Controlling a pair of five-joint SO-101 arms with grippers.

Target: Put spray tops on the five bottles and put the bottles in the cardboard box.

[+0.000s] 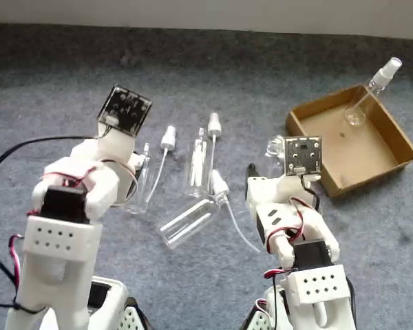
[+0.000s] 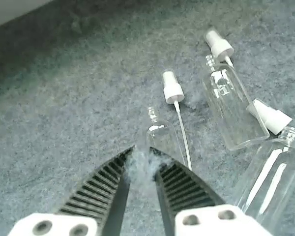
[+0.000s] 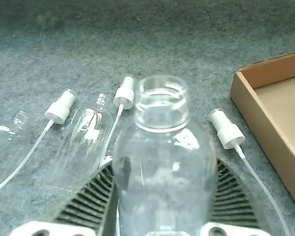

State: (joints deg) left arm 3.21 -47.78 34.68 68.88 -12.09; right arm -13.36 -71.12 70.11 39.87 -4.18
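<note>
My right gripper [image 3: 163, 166] is shut on a large clear bottle [image 3: 162, 162] whose neck is open and has no top; the same bottle [image 1: 274, 152] sits just left of the cardboard box [image 1: 392, 130]. My left gripper [image 2: 144, 153] is shut on nothing above the carpet, near the base end of a small clear bottle [image 2: 160, 137] lying on the carpet. Loose spray tops [image 1: 168, 136] [image 1: 214, 124] [image 1: 220, 182] with long tubes lie between the arms. Two more open bottles [image 1: 198, 165] [image 1: 187, 220] lie there too. One bottle with a spray top [image 1: 375, 86] leans in the box.
Grey carpet covers the table. The box [image 3: 270, 113] stands close to my right gripper, with a spray top [image 3: 226, 129] between them. Cables run along the left arm's base [image 1: 7, 158].
</note>
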